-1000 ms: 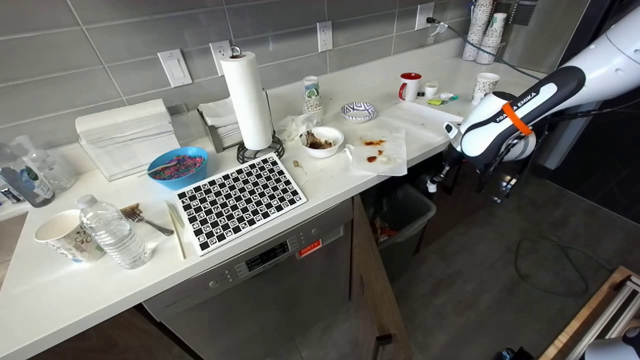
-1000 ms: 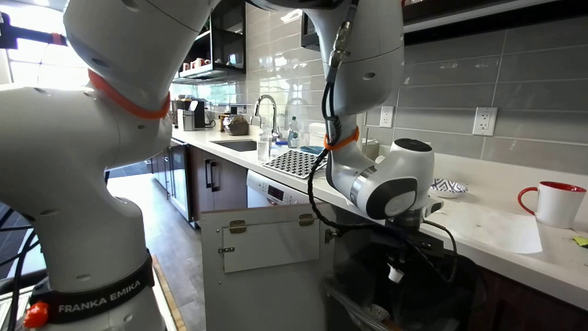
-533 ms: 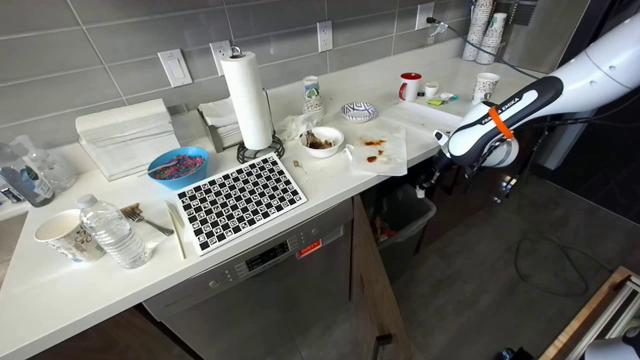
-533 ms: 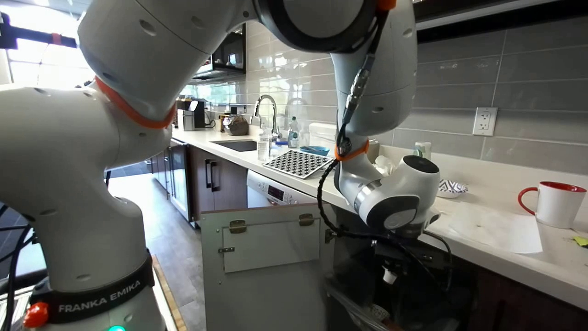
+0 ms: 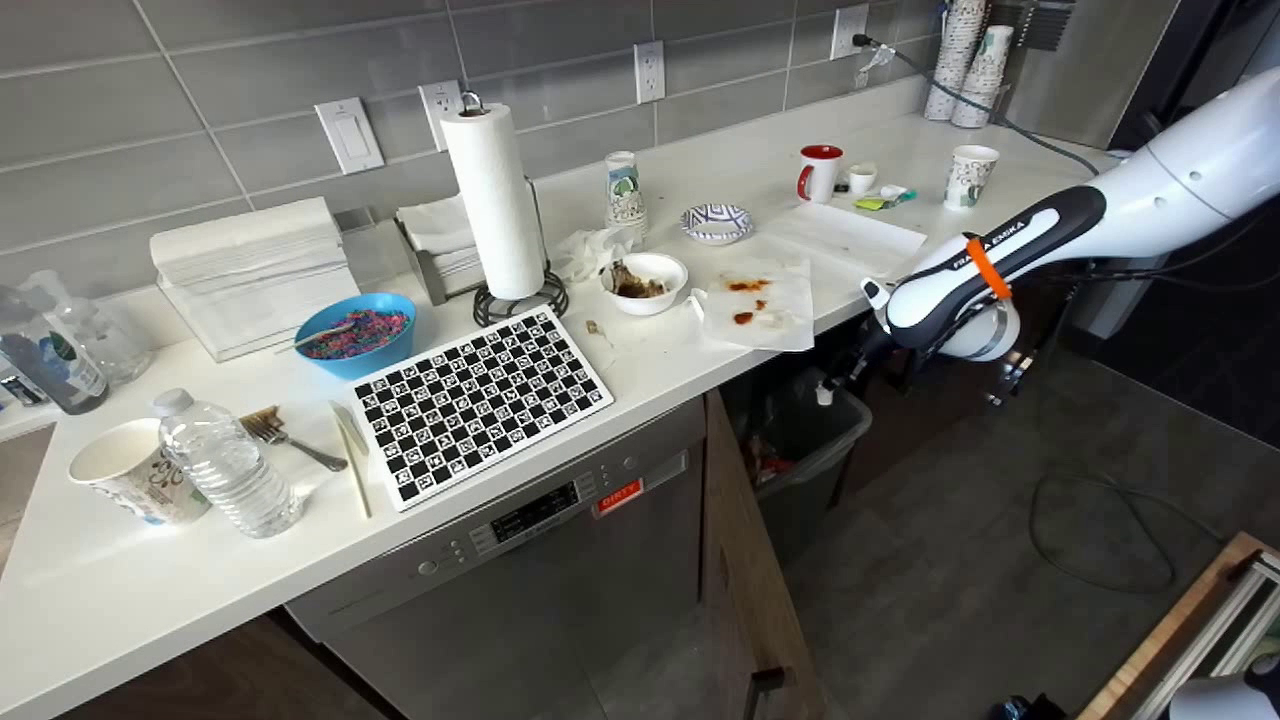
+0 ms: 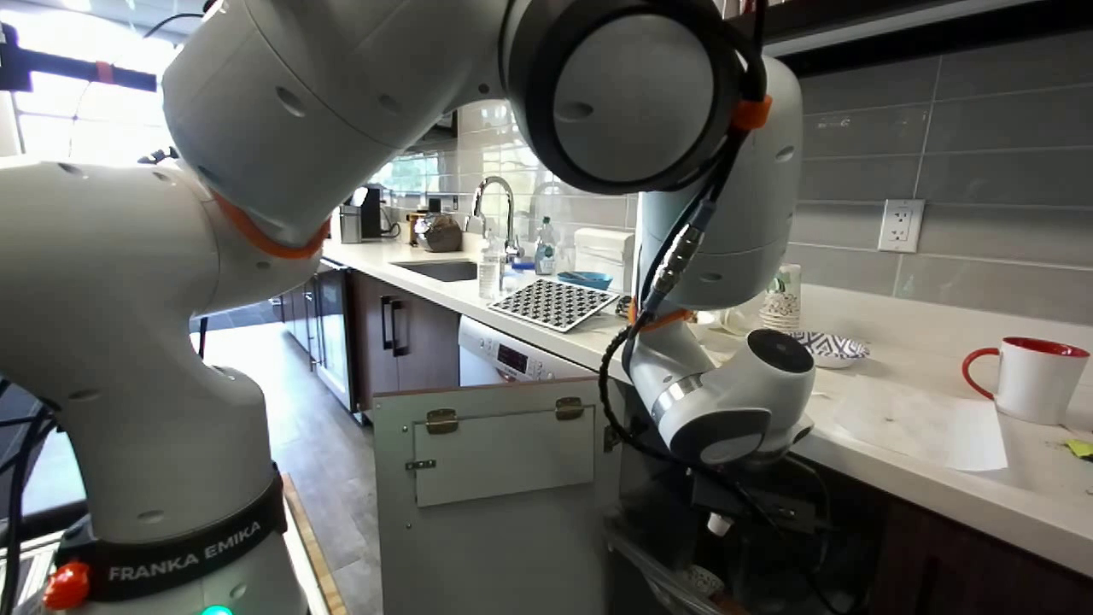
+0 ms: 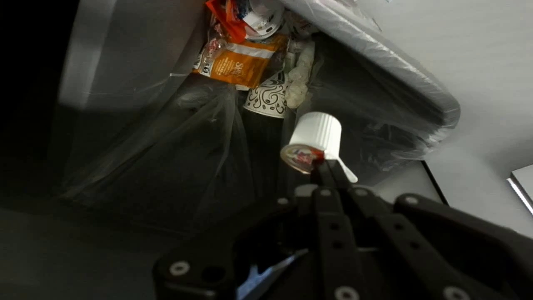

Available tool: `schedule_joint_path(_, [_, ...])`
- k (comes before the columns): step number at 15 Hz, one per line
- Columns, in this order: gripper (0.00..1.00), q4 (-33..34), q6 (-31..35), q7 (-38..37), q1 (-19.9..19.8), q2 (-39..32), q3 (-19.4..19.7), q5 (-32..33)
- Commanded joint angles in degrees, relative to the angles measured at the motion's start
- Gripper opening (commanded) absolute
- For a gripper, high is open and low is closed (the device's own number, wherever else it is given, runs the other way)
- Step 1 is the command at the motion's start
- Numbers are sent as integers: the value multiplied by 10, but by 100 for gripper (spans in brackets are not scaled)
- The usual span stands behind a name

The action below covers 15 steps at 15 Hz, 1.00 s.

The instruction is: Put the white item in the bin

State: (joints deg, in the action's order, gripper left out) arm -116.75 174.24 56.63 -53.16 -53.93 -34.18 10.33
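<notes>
White ridged tub (image 7: 320, 131) hangs tilted from the tips of the gripper (image 7: 330, 168), which is clenched on it near the edge of its printed lid (image 7: 300, 158). It shows lower than the front edge of the bench (image 5: 655, 355) in both exterior views, and in the wrist view it shows against the open mouth of the bin (image 5: 810, 510); whether it is above or below the rim, I cannot tell. The bin stands low, below the front edge, beside an open cupboard door (image 6: 504, 530), with a see-through liner (image 7: 441, 104) turned over its lip. Inside lie an orange wrapper (image 7: 239, 66), a patterned paper cup (image 7: 266, 99) and other litter too jumbled to name.

Up on the bench, a stained sheet of paper (image 5: 770, 322) lies at the front edge, a white bowl (image 5: 668, 272) of brown scraps just beside it. Farther along that edge lies a checkered board (image 5: 485, 405), with a blue bowl (image 5: 385, 355) near its back corner. Toward the back edge stand a paper towel roll (image 5: 500, 220) and, well apart from it, a red-and-white mug (image 5: 824, 182).
</notes>
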Motion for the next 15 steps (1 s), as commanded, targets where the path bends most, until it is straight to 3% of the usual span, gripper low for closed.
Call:
schedule_joint_path(1, [0, 0, 1, -2, 1, 0, 0, 1])
schedule_joint_path(3, [0, 10, 14, 7, 8, -19, 7, 8])
schedule_joint_path(10, [0, 32, 41, 55, -38, -120, -29, 22])
schedule_joint_path(15, [0, 56, 84, 51, -41, -164, -28, 50])
